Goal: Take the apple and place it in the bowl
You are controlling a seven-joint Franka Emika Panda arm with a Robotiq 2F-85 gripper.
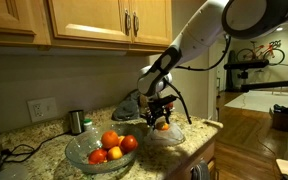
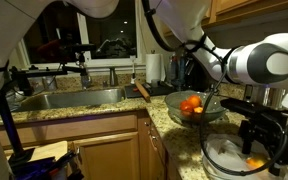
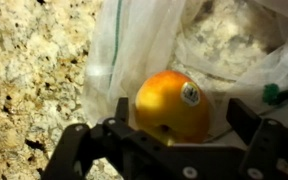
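Straddling a round orange-yellow apple (image 3: 169, 100) with the black two-finger gripper (image 3: 176, 112), jaws wide, slight gaps either side. Sitting in a clear plastic bag (image 1: 176, 140), lower centre, beside a fruit-filled glass bowl (image 1: 76, 150).

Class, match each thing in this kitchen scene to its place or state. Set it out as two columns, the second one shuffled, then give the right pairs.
Things:
1. stickered apple
2. metal cup
3. glass fruit bowl
4. sink

Places or states:
A. set into the countertop
B. between the fingers of the gripper
C. holds several red and orange fruits
D. stands near the wall outlet

Pairs: 1-B, 2-D, 3-C, 4-A
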